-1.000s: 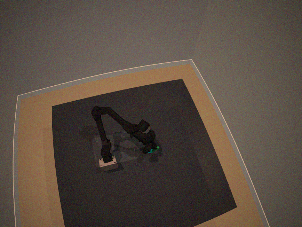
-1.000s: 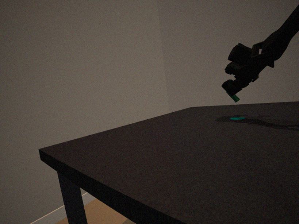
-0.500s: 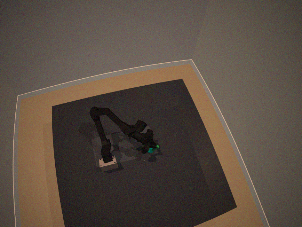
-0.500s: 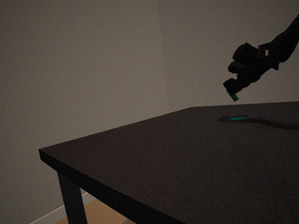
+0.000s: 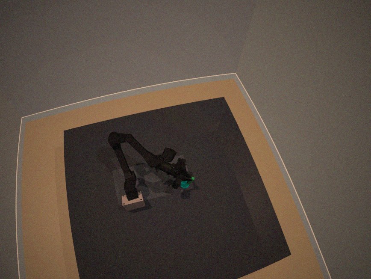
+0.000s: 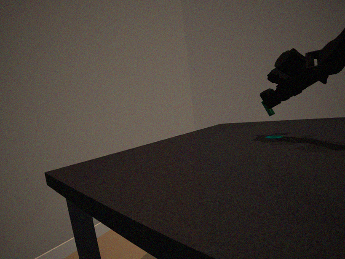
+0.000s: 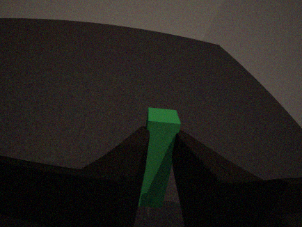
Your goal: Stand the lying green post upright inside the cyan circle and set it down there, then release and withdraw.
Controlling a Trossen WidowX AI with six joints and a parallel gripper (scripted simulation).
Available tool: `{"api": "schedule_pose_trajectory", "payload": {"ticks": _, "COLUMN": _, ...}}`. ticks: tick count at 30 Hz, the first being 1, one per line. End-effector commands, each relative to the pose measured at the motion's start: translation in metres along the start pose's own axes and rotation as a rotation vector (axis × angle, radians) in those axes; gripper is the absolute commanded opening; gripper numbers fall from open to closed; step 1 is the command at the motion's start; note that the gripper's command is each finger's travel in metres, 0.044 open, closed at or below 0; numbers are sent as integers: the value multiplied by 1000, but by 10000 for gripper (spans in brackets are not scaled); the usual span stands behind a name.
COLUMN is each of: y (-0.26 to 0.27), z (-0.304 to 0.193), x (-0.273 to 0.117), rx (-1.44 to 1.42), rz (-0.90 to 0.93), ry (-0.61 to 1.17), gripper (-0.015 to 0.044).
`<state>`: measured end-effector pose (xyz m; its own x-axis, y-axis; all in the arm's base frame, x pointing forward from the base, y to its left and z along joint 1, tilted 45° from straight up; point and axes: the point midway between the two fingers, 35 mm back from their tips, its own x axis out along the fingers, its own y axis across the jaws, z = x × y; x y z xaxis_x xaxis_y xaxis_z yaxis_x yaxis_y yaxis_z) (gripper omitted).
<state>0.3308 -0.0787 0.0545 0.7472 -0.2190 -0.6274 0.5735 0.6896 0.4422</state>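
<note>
The green post [image 5: 192, 178] [image 6: 269, 111] [image 7: 161, 150] is held in the air, clear of the table, leaning off vertical with its lower end to the right in the exterior view. My gripper [image 5: 189, 179] [image 6: 268, 105] [image 7: 159, 135] is shut on it; in the wrist view the post runs between the two dark fingers, its far end low in the picture. The cyan circle [image 5: 184, 185] [image 6: 273, 137] lies flat on the table below the post and gripper, partly covered by the gripper in the top view. It does not show in the wrist view.
The dark table [image 5: 195, 234] [image 6: 164, 184] carries the arm's pale base block [image 5: 133, 204] left of the circle in the top view. The arm arches from the base to the gripper. Its shadow falls around the circle. The table's edges are well away from the circle.
</note>
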Motion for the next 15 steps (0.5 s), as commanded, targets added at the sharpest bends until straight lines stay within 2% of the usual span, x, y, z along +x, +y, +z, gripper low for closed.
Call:
{"api": "schedule_pose_trajectory", "payload": {"ticks": 1, "y": -1, "z": 1, "x": -3, "rx": 20, "rz": 5, "ry": -31, "gripper": 23}}
{"api": "schedule_pose_trajectory", "payload": {"ticks": 15, "y": 0, "z": 3, "x": -14, "rx": 72, "rz": 38, "ry": -121, "gripper": 23}}
